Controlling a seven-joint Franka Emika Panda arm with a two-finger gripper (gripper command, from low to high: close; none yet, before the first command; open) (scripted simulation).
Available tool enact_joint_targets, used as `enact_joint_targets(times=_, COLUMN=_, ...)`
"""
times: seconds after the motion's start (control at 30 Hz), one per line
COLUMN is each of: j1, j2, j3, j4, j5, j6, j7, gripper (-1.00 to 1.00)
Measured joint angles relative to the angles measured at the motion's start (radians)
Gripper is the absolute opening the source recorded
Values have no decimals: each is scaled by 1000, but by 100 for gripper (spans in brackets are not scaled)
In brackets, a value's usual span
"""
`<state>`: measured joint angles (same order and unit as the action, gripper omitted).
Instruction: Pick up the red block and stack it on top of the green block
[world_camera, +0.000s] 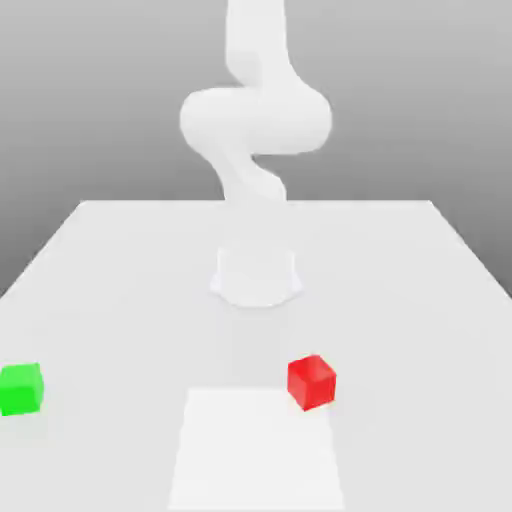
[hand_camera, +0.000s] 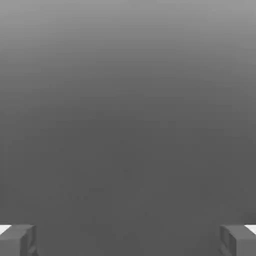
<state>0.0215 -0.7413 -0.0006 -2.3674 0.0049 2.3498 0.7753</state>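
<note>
grey fingertips (hand_camera: 231, 239) stand wide apart in the hand view, and the claw (hand_camera: 128, 240) is spread fully open with nothing between its two tips. beyond them the hand view shows a plain grey gradient, paler along one edge, and it is hard to tell what surface, if any, that is.

from the claw outward comes the white arm (world_camera: 256, 120), seen in the exterior view with its thick rounded joint across the middle and a narrower part curving down to the base (world_camera: 256, 278), which stands on the pale table (world_camera: 120, 300). the arm runs up past the upper edge of that view.

the red block (world_camera: 311, 383) sits on the table nearer the camera than the base, a little toward the exterior view's right. it is turned so that a corner points toward the camera, and it lies at the far right corner of a brighter white patch (world_camera: 257, 455), partly over it. the green block (world_camera: 20, 390) rests on the table at the exterior view's left edge, well apart from the red one, with its top bare.
</note>
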Motion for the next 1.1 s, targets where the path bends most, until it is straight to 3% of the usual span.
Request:
enact_joint_targets(times=0.53, j1=164, j2=507, j3=31, j4=-530, j5=19, j6=411, j7=-192, gripper=0)
enact_joint_targets(times=0.77, j1=197, j2=871, j3=19, j4=-554, j5=-29, j6=703, j7=-182, gripper=0)
enact_joint_targets(times=0.8, j1=203, j2=901, j3=13, j4=-551, j5=-32, j6=729, j7=-179, gripper=-100)
enact_joint_targets(times=1.0, j1=205, j2=916, j3=10, j4=-549, j5=-37, j6=741, j7=-175, gripper=-100)
enact_joint_targets(times=1.1, j1=195, j2=853, j3=22, j4=-558, j5=-27, j6=687, j7=-184, gripper=-100)
